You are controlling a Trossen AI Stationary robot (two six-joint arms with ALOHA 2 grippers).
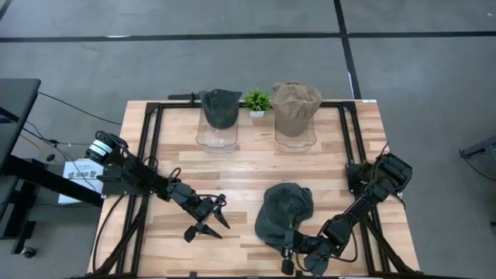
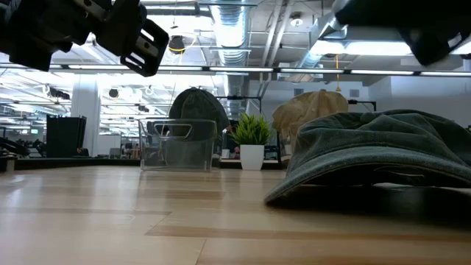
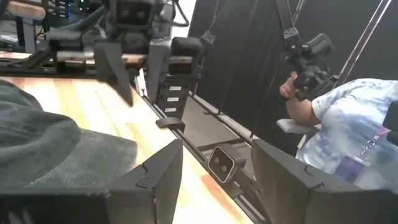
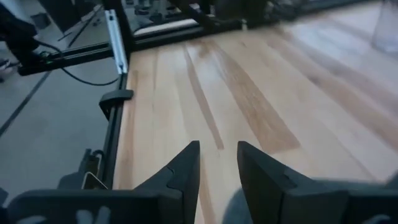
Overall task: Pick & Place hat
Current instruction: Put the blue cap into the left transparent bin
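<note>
A dark grey-green hat (image 1: 284, 214) lies tilted on the wooden table (image 1: 325, 167), near the middle right; in the low view the hat (image 2: 375, 151) rests on its brim edge. My right gripper (image 1: 288, 262) holds the hat's near edge, lifting it slightly. The left wrist view shows this right gripper (image 3: 138, 78) hanging above the table beside the hat (image 3: 43, 146). My left gripper (image 1: 208, 220) stands open to the left of the hat, level, nothing between its fingers (image 3: 217, 180).
Two clear bins stand at the far edge. One (image 1: 217, 132) holds a dark hat (image 1: 220, 107) and the other (image 1: 294, 138) a tan hat (image 1: 296, 105). A small potted plant (image 1: 257, 101) sits between them. A person (image 3: 348, 137) is beyond the table's near side.
</note>
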